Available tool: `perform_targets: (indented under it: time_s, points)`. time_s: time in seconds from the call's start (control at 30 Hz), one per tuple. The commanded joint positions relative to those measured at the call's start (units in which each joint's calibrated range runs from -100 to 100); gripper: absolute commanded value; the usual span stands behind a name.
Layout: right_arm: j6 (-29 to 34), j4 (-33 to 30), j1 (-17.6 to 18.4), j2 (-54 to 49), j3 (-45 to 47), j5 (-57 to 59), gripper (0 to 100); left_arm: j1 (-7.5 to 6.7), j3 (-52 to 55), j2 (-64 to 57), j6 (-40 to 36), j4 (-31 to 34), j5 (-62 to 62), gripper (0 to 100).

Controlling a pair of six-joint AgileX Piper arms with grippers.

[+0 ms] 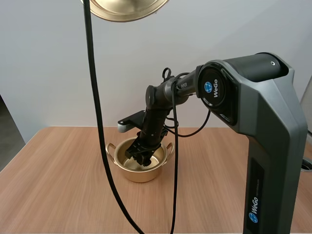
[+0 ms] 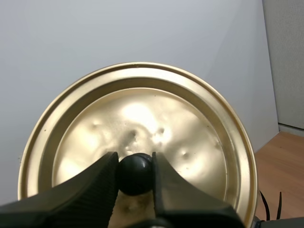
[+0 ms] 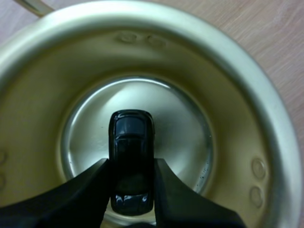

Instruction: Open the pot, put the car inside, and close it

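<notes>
At closest range, our right gripper (image 3: 131,165) is pinching a small black toy car (image 3: 131,137) by its sides between the two fingers. It is holding the car low inside the open gold pot (image 3: 240,102), over the shiny round floor; whether the wheels are touching down, we cannot tell. Our left gripper (image 2: 134,160) is clamping the black knob (image 2: 135,176) of the gold lid (image 2: 142,114), and the dented disc is standing on edge before a pale wall. The high view is adding what the wrist cameras are missing. The right arm (image 1: 265,122) is bending down from its tall grey housing, and its gripper (image 1: 139,156) is dipping past the rim of the pot (image 1: 142,174). The pot is sitting upright near the middle of the wooden table (image 1: 53,187), showing a loop handle on each side. The lid (image 1: 127,9) is hanging high above, well apart from the pot. "WeGo" is showing in white beside a round blue badge, once at the housing's shoulder and once near its foot. Behind the light-brown wood grain, a plain off-white wall is closing the scene.
</notes>
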Motion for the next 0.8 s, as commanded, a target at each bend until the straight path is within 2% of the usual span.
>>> perform_targets:
  time_s: [0.0, 0.13, 0.17, 0.23, 0.3, 0.33, 0.37, 0.43, 0.63, 0.7, 0.77]
  points:
    - [-0.06, -0.53, 0.01, 0.28, -0.07, -0.08, 0, 0.02, -0.04, 0.03, 0.0, 0.32, -0.05, 0]
    - [-0.06, -0.54, 0.01, 0.78, -0.07, -0.27, 0, 0.02, -0.04, 0.03, 0.0, 0.32, -0.05, 0]
    - [-0.06, -0.54, 0.01, 0.78, -0.07, -0.27, 3, 0.02, -0.04, 0.03, 0.0, 0.32, -0.05, 0]
    - [-0.06, -0.54, 0.01, 0.78, -0.07, -0.77, 31, 0.02, -0.04, 0.03, -0.09, 0.32, -0.05, 0]
    - [-0.06, -0.54, 0.01, 0.78, -0.07, -1.68, 67, 0.02, -0.04, 0.03, -0.18, 0.32, -0.05, 0]
    - [-0.06, -0.54, 0.01, 0.78, -0.07, -2.1, 81, 0.02, -0.04, 0.03, -0.18, 0.32, -0.05, 0]
    - [0.1, -0.54, 0.01, 0.78, -0.07, -2.11, 86, 0.02, -0.04, 0.03, -0.18, 0.32, 0.11, 0]
    - [0.1, -0.54, 0.01, 0.65, -0.07, -2.11, 84, 0.02, -0.04, 0.03, -0.18, 0.32, 0.61, 0]
    - [0.1, -0.43, -0.42, -3.7, -0.07, -2.47, 57, 0.02, -0.04, 0.03, -1.15, 0.32, 1.12, 0]
    - [0.1, -0.55, -1.49, -6.9, -0.07, -2.68, 47, 0.02, -0.04, 0.03, -1.13, 0.65, 1.82, 0]
    - [0.1, -0.55, -3.71, -10.66, -0.07, -2.87, 26, 0.02, -0.04, 0.03, -1.26, 1.51, 2.24, 0]
